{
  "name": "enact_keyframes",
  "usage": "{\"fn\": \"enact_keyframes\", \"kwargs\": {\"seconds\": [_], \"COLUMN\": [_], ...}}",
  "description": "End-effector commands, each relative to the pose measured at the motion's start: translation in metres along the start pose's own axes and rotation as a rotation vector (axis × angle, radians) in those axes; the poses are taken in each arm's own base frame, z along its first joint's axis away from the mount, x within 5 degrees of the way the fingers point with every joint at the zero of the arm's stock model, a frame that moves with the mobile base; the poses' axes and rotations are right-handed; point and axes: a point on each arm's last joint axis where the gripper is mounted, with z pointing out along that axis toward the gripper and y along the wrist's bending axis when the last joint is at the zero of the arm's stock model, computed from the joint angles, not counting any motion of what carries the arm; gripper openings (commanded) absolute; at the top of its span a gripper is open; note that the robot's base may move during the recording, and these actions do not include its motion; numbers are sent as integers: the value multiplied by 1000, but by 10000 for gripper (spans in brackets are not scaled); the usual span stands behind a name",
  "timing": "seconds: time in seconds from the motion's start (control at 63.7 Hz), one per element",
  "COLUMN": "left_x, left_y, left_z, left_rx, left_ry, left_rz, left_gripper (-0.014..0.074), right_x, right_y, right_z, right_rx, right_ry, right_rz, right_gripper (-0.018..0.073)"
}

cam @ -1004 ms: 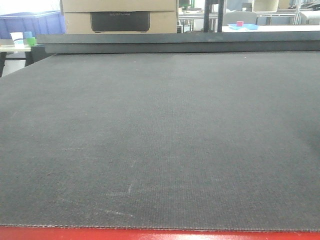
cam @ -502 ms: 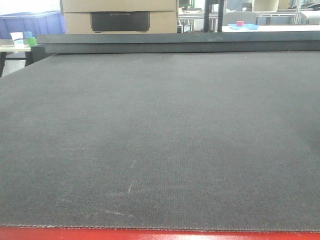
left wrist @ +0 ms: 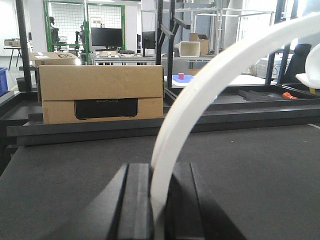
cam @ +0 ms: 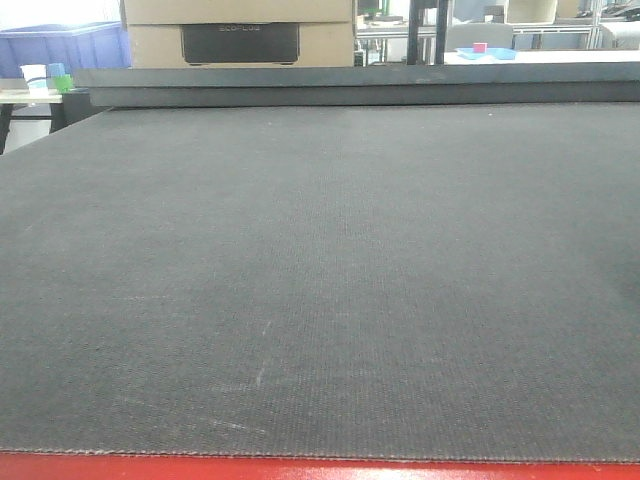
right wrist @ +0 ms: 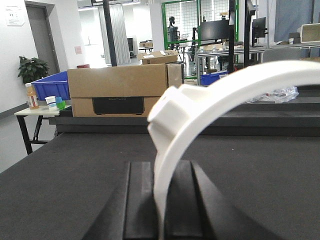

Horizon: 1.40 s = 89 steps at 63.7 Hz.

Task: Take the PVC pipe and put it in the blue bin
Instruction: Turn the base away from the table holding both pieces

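In the left wrist view my left gripper [left wrist: 159, 200] is shut on the end of a long curved white strap [left wrist: 200, 95] that arches up to the right. My right gripper [right wrist: 161, 200] is shut on a similar white strap [right wrist: 240, 85]. The strap's head [right wrist: 170, 112], a small rounded white piece with a stub, sits against that strap just above the jaws. Part of another white piece also shows at the right edge of the left wrist view [left wrist: 311, 75]. The blue bin [right wrist: 50, 85] stands far off at the left, beyond the table [cam: 60, 45]. Neither gripper shows in the front view.
A wide dark mat [cam: 320, 280] covers the table, with a red edge at the front. A cardboard box [cam: 240, 35] stands behind the raised back rim. A small side table with cups and a bottle [right wrist: 47, 102] is at the far left.
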Motion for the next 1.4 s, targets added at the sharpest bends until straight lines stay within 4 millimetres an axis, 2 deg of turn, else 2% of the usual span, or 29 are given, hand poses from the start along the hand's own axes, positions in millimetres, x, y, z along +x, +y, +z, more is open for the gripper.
{"fn": "enact_keyframes", "kwargs": {"seconds": [0.0, 1.381], "left_x": [-4, -4], "left_y": [-1, -1], "left_z": [-2, -2], "left_rx": [8, 8], "left_ry": [-28, -28], "left_rz": [-9, -9], "left_gripper": [-111, -111], "right_x": [-3, -3], "right_y": [0, 0], "right_z": [-2, -2], "right_rx": [0, 0], "right_ry": [-31, -31], "right_rz": [-10, -10], "right_gripper": [-168, -168]}}
